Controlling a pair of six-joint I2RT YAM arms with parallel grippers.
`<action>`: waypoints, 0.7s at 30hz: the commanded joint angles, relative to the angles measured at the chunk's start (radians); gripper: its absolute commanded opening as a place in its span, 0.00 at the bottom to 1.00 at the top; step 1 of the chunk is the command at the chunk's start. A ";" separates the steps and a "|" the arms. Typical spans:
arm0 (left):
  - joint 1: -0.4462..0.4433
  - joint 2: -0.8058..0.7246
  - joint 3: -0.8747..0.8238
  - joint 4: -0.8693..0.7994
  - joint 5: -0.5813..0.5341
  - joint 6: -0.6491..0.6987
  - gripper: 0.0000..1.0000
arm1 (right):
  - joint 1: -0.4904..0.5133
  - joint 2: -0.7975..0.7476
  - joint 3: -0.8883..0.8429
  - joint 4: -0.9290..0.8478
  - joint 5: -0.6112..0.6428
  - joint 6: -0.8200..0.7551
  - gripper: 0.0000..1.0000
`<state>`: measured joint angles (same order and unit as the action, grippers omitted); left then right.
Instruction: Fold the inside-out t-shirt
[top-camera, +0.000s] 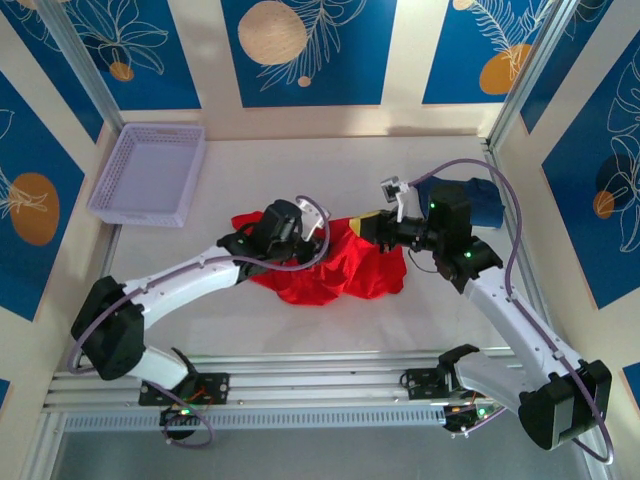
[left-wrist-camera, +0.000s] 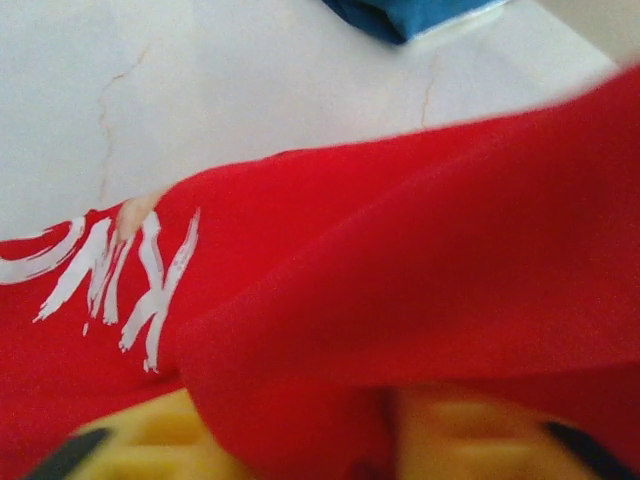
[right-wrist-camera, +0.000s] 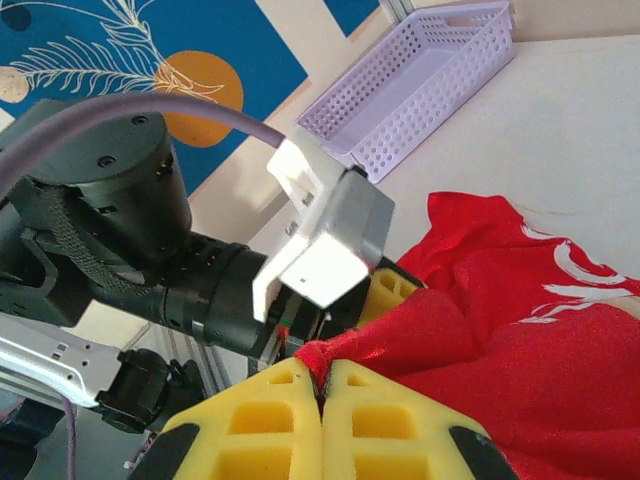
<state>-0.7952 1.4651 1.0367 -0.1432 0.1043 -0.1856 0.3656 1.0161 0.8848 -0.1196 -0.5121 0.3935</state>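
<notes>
A red t-shirt (top-camera: 335, 268) lies in a crumpled heap near the middle of the pale worktop (top-camera: 300, 160), bunched up rather than spread flat, with both arms reaching in over it from the near edge. The right tool (right-wrist-camera: 322, 392) has its two yellow fingers pressed together, and a small fold of the red cloth is pinched between their tips; from there the cloth runs off to the right in loose ridges. Seen from the right wrist, part of a white print (right-wrist-camera: 575, 290) shows on the shirt. The left tool (top-camera: 303, 238) sits on the heap's left upper part, close to the right one. From the left wrist, its yellow fingers (left-wrist-camera: 140, 445) stand to either side of a thick fold of red cloth that rises between them and stretches up to the right. Whether they clamp that fold or just stand around it I cannot tell. A lilac plastic basket (top-camera: 150, 175) stands at the far left corner, well apart from the shirt. A blue garment (top-camera: 485, 203) lies at the right edge, behind the right arm.
</notes>
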 joint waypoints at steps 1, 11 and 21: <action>0.001 -0.016 0.008 0.042 0.082 -0.027 0.15 | -0.008 -0.018 -0.011 -0.019 0.026 -0.013 0.00; 0.134 -0.332 -0.186 0.403 0.586 -0.244 0.00 | -0.005 -0.051 -0.003 -0.164 0.352 -0.089 0.00; 0.169 -0.414 -0.223 0.399 0.618 -0.234 0.00 | 0.021 -0.016 -0.020 -0.198 0.334 -0.123 0.12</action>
<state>-0.6445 1.0794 0.8196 0.2199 0.6861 -0.4137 0.3805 0.9943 0.8829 -0.2657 -0.2192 0.3069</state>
